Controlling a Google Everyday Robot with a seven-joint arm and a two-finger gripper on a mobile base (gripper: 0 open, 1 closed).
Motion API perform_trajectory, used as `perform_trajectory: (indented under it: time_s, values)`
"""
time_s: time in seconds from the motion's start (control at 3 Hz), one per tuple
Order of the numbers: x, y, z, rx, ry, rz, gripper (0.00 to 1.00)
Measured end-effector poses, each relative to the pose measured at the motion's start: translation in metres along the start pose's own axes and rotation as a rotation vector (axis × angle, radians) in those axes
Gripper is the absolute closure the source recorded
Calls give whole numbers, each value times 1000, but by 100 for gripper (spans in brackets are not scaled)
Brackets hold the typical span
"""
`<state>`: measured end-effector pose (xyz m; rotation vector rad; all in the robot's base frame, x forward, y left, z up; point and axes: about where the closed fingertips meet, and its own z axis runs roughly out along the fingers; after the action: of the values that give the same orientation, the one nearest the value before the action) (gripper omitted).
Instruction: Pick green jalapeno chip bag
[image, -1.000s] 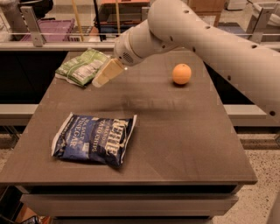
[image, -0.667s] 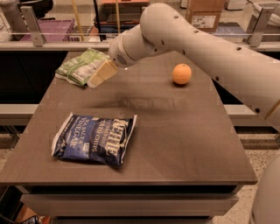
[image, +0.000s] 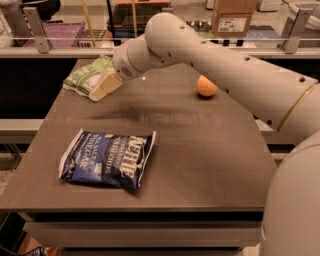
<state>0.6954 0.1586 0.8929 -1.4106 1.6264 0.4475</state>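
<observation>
- A small light-green jalapeno chip bag (image: 84, 78) lies flat at the far left corner of a dark brown table (image: 200, 150). It is crinkly, with a white label panel.
- The gripper (image: 104, 86), cream-coloured, sits at the bag's near right edge and overlaps it from this view. It is not gripping the bag; whether it is spread wide or narrow cannot be told.
- The robot's thick white arm (image: 225, 65) reaches in from the right and stretches across the back of the table to the gripper.
- An orange ball (image: 206, 86) rests on the table at the far right, partly tucked behind the arm.
- A larger dark-blue chip bag (image: 107, 159) lies flat near the front left of the table, well apart from the green bag.
- Beyond the table, a railing runs across, with a cardboard box (image: 232, 20) and a purple crate (image: 62, 34) behind it.
</observation>
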Motion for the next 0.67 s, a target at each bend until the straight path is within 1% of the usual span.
perform_trajectory:
  time_s: [0.33, 0.67]
  values:
    - [1, -4, 33, 13, -13, -24, 0]
    - [1, -4, 33, 13, -13, -24, 0]
